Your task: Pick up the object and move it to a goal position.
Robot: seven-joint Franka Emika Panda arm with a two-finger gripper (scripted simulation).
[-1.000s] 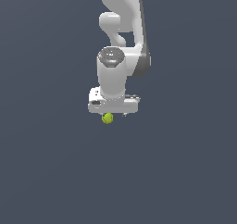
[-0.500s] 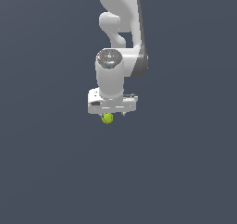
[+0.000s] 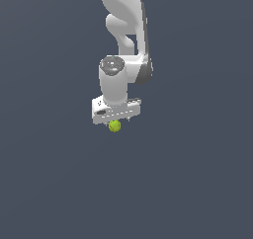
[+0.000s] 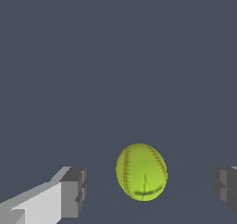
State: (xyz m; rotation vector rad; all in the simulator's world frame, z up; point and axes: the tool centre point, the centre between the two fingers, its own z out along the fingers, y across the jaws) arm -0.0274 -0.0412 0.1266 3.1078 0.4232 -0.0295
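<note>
Ball, yellow-green, egg-round with red stitched seams, sits between the grey blocky fingertips with a gap on each side. Gripper spread wide, its white bar directly above the ball.

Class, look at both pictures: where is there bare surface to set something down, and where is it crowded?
Bare grey surface surrounds the arm in the exterior view on every side. The only crowded spot is under the gripper, where the yellow-green ball sits between the open fingers, clear gaps either side.
</note>
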